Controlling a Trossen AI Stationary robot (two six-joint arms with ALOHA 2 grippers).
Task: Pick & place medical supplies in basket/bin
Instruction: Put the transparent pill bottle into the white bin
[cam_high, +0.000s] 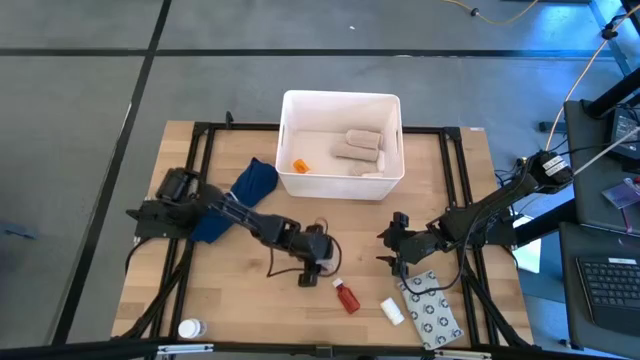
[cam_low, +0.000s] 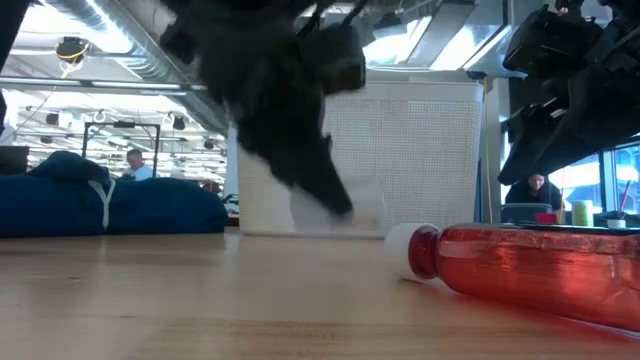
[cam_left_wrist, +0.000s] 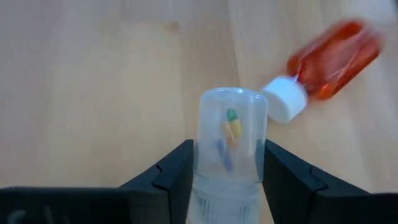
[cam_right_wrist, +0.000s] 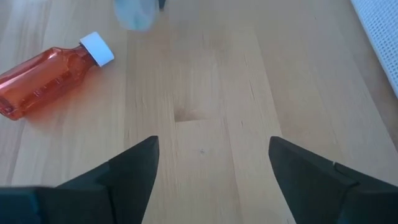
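1. The left gripper (cam_high: 320, 262) is at mid-tabletop, in front of the bin (cam_high: 341, 186), clenched on a clear vial (cam_left_wrist: 229, 146); the vial sits between its two fingers (cam_left_wrist: 171, 177), and small coloured capsules show inside it.
2. The red bottle (cam_high: 347, 297) lies on its side on the tabletop (cam_high: 240, 300) just beside that gripper, its white cap (cam_left_wrist: 286, 106) pointing toward the vial.
3. The right gripper (cam_high: 393, 250) hovers to the right of the left one, released, its fingers (cam_right_wrist: 134, 163) spread wide with nothing between them.
4. Near the front edge, a white tube (cam_high: 392, 311) lies between the red bottle and a grey ring-patterned packet (cam_high: 434, 316).
5. A white bottle (cam_high: 190, 328) stands at the front left corner, well apart from the rest.
6. Inside the bin lie beige rolls (cam_high: 359, 148) and a small orange item (cam_high: 299, 166).
7. A blue cloth (cam_high: 250, 185) lies just left of the bin, partly under the left arm.
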